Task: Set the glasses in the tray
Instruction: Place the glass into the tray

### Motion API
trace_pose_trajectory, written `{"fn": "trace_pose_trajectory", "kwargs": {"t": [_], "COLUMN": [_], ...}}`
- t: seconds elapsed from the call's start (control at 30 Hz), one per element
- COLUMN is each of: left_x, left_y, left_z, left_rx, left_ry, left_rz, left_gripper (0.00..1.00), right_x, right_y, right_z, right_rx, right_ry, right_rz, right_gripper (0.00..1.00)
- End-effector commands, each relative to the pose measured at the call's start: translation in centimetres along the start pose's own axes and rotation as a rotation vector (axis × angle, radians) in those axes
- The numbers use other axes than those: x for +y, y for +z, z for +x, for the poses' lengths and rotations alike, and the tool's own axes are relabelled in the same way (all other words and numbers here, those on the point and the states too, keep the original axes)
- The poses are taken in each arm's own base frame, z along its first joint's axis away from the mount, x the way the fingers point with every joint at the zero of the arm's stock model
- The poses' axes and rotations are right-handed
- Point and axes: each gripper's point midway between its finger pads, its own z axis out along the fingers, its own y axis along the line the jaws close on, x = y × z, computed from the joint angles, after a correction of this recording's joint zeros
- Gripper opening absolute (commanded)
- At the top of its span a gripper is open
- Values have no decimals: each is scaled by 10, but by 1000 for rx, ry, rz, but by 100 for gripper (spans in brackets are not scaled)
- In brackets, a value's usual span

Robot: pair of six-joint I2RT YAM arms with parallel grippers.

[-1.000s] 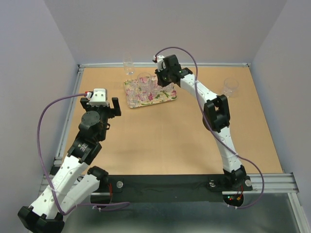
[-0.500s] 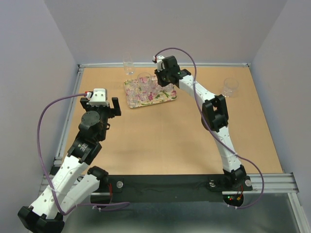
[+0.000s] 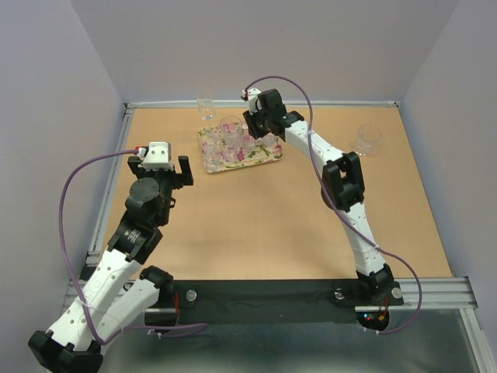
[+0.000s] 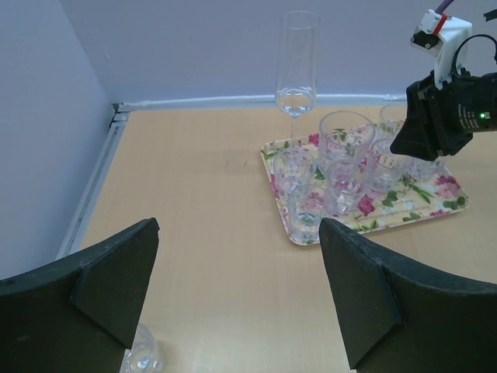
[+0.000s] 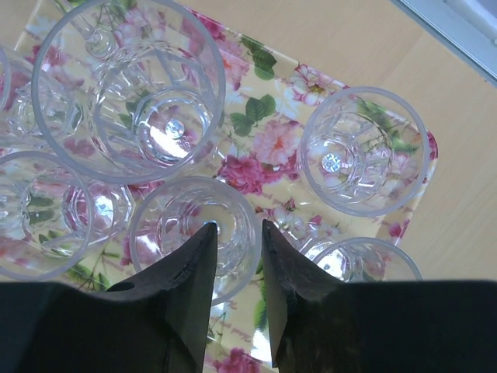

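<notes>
The floral tray [image 3: 233, 166] lies at the back of the table and holds several clear glasses [image 3: 230, 129]. My right gripper [image 3: 260, 129] hangs over its right half. In the right wrist view the gripper [image 5: 237, 225] is narrowly open, one finger inside and one outside the rim of a tumbler [image 5: 167, 225] standing on the tray [image 5: 272, 148]. My left gripper [image 3: 161, 165] is wide open and empty, left of the tray [image 4: 435, 206]. A small glass [image 4: 140, 357] lies on the table under its left finger [image 4: 116, 272]. Another tumbler [image 3: 369, 140] stands far right.
A tall flute glass [image 3: 205, 105] stands on the left part of the tray; it also shows in the left wrist view [image 4: 297, 62]. Walls close off the left, back and right sides of the table.
My right gripper has shifted slightly to the left over the tray. The left arm has not moved.
</notes>
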Motion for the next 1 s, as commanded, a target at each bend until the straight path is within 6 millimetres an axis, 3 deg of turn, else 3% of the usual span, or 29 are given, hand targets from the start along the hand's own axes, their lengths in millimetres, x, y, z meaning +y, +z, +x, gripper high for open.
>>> {"fn": "trace_pose_trajectory", "kwargs": {"t": [0.0,0.13,0.17,0.3,0.33,0.4,0.63,0.67,0.77,0.97], "left_x": [6,4,4,2,2,2,-3,-4,-5,-9], "left_y": [-1,-1,-2,0,0,0,3,5,6,9], "left_z": [-12,-13,-13,-11,-11,-10,-6,-4,-2,2], "left_rx": [-56,-60,-60,-55,-53,-54,-39,-32,-24,-8], "left_ry": [-23,-28,-28,-25,-24,-24,-16,-11,-7,-5], "left_rz": [-21,-12,-11,-6,-6,-3,13,17,21,30], "left_gripper": [96,96,96,96,96,96,96,96,96,96], "right_x": [4,5,7,12,14,22,33,32,29,27], "right_y": [-48,-73,-73,-99,-96,-117,-165,-168,-195,-224], "right_z": [-80,-88,-78,-78,-60,-63,-16,-1,5,29], "right_rx": [-189,-200,-177,-179,-139,-155,-94,-66,-83,-78], "right_ry": [-81,-130,-143,-184,-187,-235,-310,-308,-322,-324], "right_rz": [6,9,0,-17,-30,-66,-106,-108,-99,-104], "right_gripper": [35,35,35,36,36,37,42,42,48,55]}}
